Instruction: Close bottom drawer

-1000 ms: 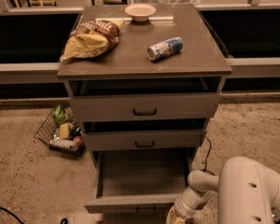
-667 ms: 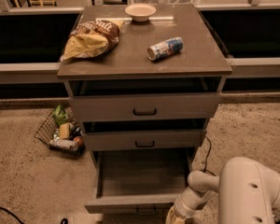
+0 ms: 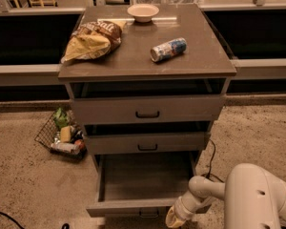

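Observation:
The bottom drawer [image 3: 145,178] of the grey-brown cabinet is pulled far out, its wide shallow tray open and bare. Its slim front panel [image 3: 128,207] lies at the lower edge of the camera view, with the small dark handle [image 3: 148,214] just showing. My gripper [image 3: 174,219] is at the bottom edge, right against the right end of that front panel, at the end of my white arm [image 3: 205,190]. The middle drawer [image 3: 148,142] and top drawer [image 3: 148,109] are each slightly open.
On the cabinet top lie a chip bag [image 3: 93,39], a pink bowl [image 3: 143,12] and a can on its side [image 3: 168,49]. A wire basket of items [image 3: 62,135] sits on the floor left of the cabinet. A dark cable [image 3: 212,161] runs at the right.

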Controlling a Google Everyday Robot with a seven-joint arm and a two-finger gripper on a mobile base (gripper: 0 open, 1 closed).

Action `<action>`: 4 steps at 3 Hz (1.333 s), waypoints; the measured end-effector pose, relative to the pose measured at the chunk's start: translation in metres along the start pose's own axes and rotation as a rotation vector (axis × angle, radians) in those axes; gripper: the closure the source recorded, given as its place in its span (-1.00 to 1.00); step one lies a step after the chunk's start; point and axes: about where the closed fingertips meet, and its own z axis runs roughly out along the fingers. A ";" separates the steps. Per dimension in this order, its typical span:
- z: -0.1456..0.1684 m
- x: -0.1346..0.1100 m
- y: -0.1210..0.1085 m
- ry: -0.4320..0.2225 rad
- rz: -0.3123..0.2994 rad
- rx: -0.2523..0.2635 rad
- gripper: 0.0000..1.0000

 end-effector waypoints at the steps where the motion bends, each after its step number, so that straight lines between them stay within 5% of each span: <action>1: -0.001 -0.001 0.001 0.000 0.000 0.000 1.00; 2: 0.000 0.003 -0.009 -0.003 -0.010 0.021 0.64; 4: -0.003 0.012 -0.027 -0.016 -0.021 0.051 -0.44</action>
